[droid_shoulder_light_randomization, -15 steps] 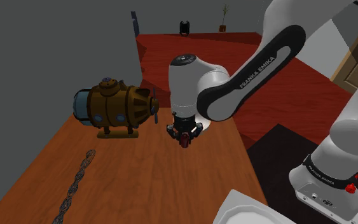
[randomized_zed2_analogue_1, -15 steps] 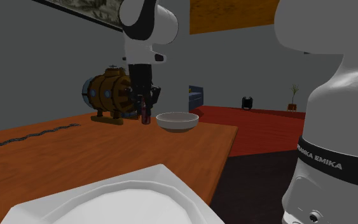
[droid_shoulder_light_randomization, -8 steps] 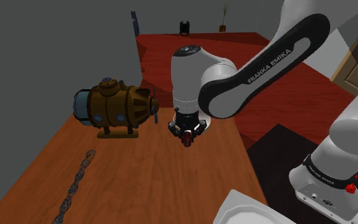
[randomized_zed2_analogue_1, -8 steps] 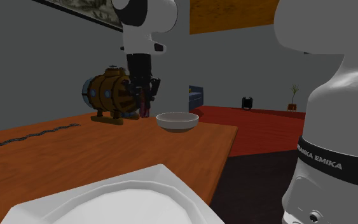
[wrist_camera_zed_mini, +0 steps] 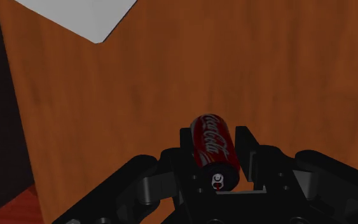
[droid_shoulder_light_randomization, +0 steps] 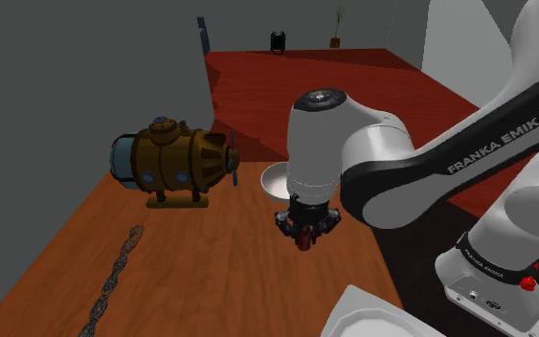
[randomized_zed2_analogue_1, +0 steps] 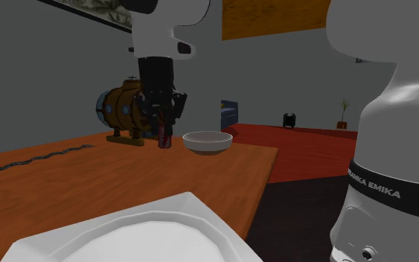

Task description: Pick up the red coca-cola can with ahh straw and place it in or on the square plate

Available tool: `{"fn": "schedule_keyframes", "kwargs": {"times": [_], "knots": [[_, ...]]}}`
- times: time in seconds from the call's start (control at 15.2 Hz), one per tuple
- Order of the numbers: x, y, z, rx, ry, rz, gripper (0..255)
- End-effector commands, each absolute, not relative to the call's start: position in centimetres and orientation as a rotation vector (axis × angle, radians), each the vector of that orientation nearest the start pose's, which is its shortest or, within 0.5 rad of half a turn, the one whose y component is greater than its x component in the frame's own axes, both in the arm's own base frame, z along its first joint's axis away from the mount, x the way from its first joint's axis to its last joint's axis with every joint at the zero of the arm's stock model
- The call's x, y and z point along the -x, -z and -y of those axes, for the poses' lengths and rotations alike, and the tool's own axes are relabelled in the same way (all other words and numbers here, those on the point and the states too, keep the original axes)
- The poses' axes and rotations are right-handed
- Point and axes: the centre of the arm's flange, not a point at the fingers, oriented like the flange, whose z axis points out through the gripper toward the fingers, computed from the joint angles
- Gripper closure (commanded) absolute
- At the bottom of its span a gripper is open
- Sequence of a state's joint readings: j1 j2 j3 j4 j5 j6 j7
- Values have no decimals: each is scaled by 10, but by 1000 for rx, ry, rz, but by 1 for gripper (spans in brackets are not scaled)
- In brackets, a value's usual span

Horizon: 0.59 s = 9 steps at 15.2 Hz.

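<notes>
- Showing open orange-brown wooden tabletop (droid_shoulder_light_randomization: 190, 258) between white square plate (droid_shoulder_light_randomization: 368, 318) at its edge and white round bowl (droid_shoulder_light_randomization: 271, 178).
- Black gripper (droid_shoulder_light_randomization: 306, 230) clenched around red Coca-Cola can (wrist_camera_zed_mini: 210, 144).

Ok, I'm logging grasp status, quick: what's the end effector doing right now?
End effector: closed, holding the red Coca-Cola can between its fingers.
</notes>
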<state>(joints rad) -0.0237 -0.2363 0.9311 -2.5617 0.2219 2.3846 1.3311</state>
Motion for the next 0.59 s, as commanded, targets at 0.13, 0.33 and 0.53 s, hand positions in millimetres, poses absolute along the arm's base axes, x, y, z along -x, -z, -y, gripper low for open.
{"fn": "schedule_keyframes", "kwargs": {"times": [0.13,0.33,0.53], "knots": [[-219,-313,-346,3027,40,-949,255],[-180,-312,-351,3027,40,-949,255],[-141,-311,-355,3027,40,-949,255]]}}
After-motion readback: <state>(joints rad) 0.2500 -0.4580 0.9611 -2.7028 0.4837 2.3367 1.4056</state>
